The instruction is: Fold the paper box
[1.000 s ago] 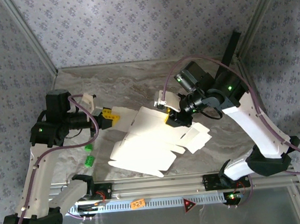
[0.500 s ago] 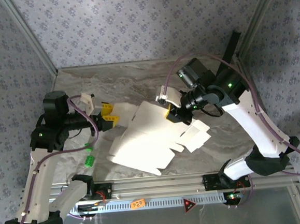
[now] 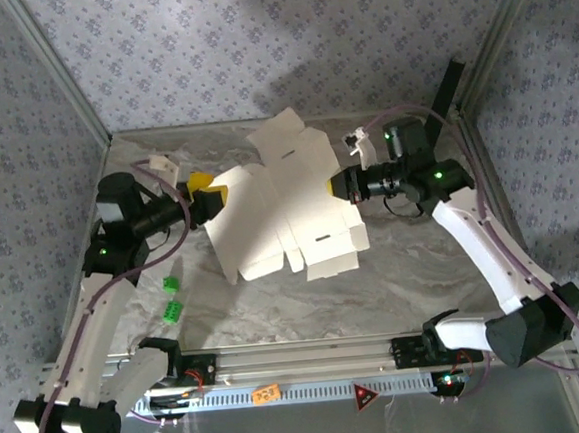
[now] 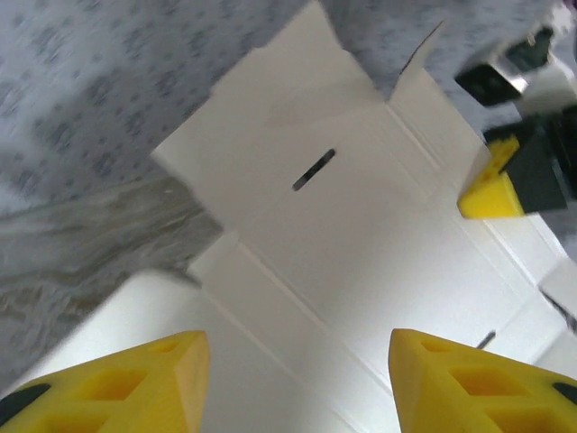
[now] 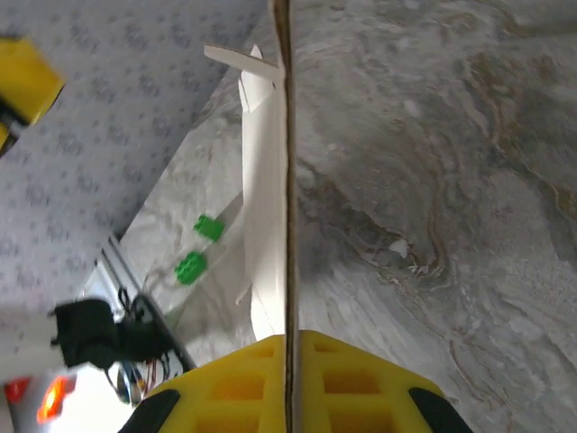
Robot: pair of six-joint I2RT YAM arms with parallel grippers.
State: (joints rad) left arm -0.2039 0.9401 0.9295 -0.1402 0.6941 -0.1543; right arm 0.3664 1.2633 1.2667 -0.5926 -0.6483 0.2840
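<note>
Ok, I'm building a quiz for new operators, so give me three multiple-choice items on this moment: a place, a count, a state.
1. Where do the green blocks lie?
A) on the table beside the left arm
B) against the back wall
C) by the right arm's base

2. How many green blocks?
A) one
B) two
C) four

3. The right gripper is:
A) open above the table
B) shut on the paper box
C) shut on a green block

Key: 1A, they sit by that arm; 2B, two show; 3B, its yellow fingers clamp the sheet's edge.
</note>
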